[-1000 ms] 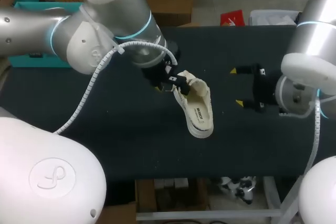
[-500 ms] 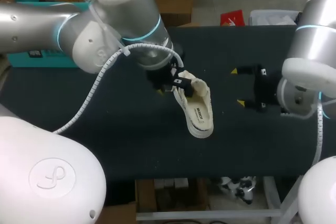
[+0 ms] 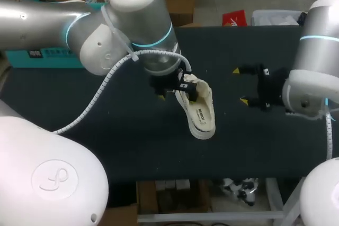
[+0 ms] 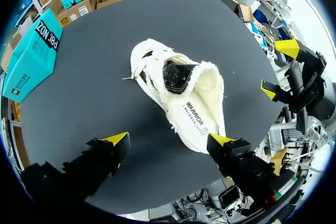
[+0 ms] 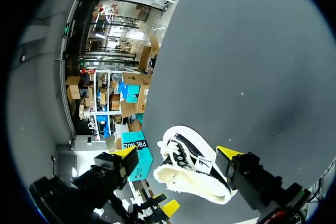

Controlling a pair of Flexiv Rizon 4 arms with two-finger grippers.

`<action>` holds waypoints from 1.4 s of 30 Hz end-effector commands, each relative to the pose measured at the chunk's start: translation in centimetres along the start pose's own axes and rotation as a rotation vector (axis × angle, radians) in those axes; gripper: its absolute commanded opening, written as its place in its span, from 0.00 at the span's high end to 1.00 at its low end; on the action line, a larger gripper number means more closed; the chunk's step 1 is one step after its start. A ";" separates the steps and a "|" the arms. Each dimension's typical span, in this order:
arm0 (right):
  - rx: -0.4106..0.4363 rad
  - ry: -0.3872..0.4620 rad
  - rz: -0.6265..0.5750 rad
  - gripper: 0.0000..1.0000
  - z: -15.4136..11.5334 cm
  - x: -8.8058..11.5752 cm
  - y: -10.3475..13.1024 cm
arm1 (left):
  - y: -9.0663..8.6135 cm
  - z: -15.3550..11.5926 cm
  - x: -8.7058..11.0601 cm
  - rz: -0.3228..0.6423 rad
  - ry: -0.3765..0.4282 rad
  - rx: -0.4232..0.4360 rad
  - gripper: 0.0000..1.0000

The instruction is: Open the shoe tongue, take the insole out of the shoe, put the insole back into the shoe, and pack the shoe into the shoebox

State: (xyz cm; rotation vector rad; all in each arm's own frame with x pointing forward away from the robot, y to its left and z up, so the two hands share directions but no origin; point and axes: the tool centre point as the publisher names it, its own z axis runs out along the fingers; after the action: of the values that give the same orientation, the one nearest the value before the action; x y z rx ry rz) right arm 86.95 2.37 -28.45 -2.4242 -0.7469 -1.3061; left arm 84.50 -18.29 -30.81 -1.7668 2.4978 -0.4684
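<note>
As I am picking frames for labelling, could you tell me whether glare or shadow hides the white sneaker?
Head view: white sneaker evenly lit, one end hidden by the left gripper. Left wrist view: only its toe cavity is shadowed. Right wrist view: no glare on it.

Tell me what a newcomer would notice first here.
The white shoe lies mid-table on the black table, its mouth spread wide. The left gripper hangs open right over it, and the right gripper stands open off to its right, apart from it. A teal box sits at the table's left edge.
</note>
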 end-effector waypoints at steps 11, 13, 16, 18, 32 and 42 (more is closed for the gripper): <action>1.077 -0.002 0.002 0.00 -0.5 0.0 0.5 | -0.1 1.4 0.1 -0.072 -0.045 0.024 0.00; 1.077 -0.002 0.002 0.00 -0.5 0.0 0.5 | -0.1 1.4 0.1 -0.072 -0.045 0.024 0.00; 1.077 -0.002 0.002 0.00 -0.5 0.0 0.5 | -0.1 1.4 0.1 -0.072 -0.045 0.024 0.00; 1.077 -0.002 0.002 0.00 -0.5 0.0 0.5 | -0.1 1.4 0.1 -0.072 -0.045 0.024 0.00; 1.357 0.074 -0.030 0.00 -0.6 0.5 1.2 | -1.2 2.6 0.8 -0.157 -0.049 0.017 0.00; 1.357 0.074 -0.030 0.00 -0.6 0.5 1.2 | -1.8 4.2 0.8 -0.220 -0.071 -0.002 0.00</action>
State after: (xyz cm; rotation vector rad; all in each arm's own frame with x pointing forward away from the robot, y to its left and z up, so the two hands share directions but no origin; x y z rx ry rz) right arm 87.46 1.73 -28.19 -2.2506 -0.7578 -1.2949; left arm 86.28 -19.70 -33.50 -2.0242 2.2780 -0.4178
